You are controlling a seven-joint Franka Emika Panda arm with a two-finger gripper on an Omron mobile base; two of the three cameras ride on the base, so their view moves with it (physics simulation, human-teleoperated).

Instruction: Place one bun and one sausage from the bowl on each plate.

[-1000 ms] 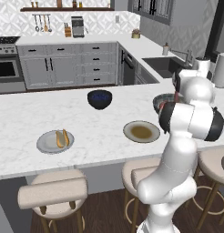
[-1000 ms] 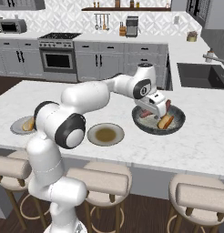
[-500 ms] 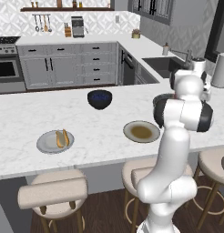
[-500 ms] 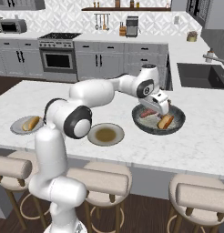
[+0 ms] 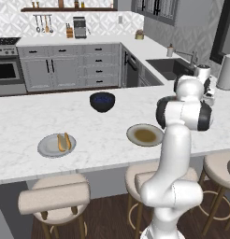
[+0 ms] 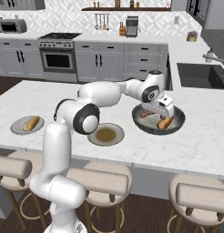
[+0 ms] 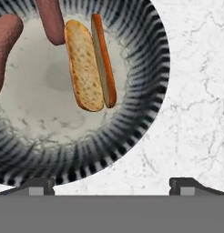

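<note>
I have the gripper (image 6: 162,109) spread as wide as it goes, nothing between the fingers, hanging over the near side of the bowl (image 6: 144,124) on the marble counter (image 6: 209,136). In the hand view the two fingertips (image 7: 38,184) sit at the bottom edge, straddling the bowl's striped rim (image 7: 145,123), so the hand is not yet centred on anything inside.

What matters for my next move is the bun (image 7: 89,63). It lies ahead of the fingers, up the hand view and a little left of the midline, on the bowl's pale floor. It is split open, and its long axis runs nearly straight away from the hand, tilted slightly. The fingers open across that axis, so I judge they could close on its narrow width without turning the wrist; I would need to push forward over it and then come down.

Two sausages (image 7: 52,18) lie further off, at the top left, one just beside the bun's far end.

The light grey plate (image 6: 16,129) already carries a bun; the brown-centred plate (image 6: 104,135), just beside the bowl, is bare, so I reckon this bun goes there.
</note>
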